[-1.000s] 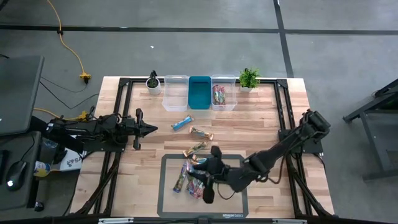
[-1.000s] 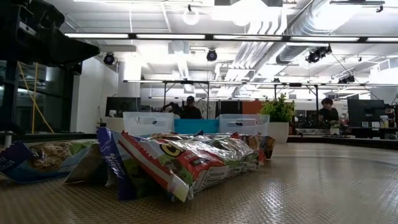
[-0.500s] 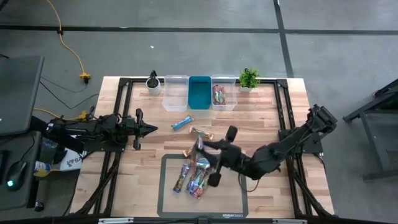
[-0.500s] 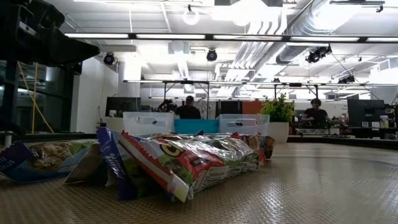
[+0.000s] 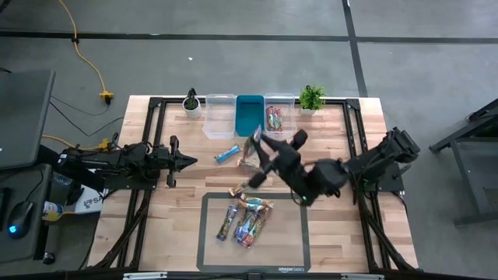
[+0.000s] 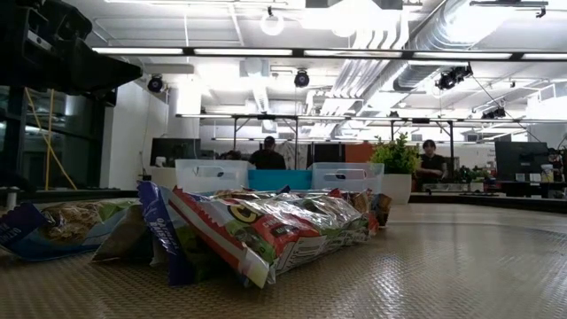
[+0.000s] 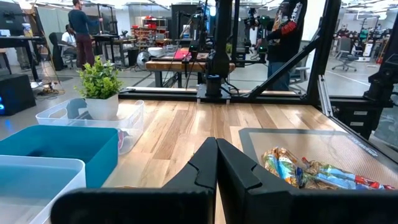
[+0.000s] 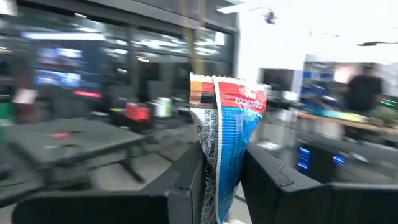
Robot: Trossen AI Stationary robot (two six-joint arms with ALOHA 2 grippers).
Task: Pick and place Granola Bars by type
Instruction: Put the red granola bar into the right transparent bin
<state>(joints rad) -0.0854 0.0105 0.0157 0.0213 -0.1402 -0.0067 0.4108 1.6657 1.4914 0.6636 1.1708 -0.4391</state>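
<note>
Right end effector is up off the table, pinched on one red-and-blue granola bar, just in front of the blue bin. Left end effector waits shut. On the mat perhaps four bars; two more lie nearer that bin.

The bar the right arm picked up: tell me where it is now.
In the high view the bar is clamped in the right pincer, lifted above the table just in front of the blue bin, between the bins and the mat.
</note>
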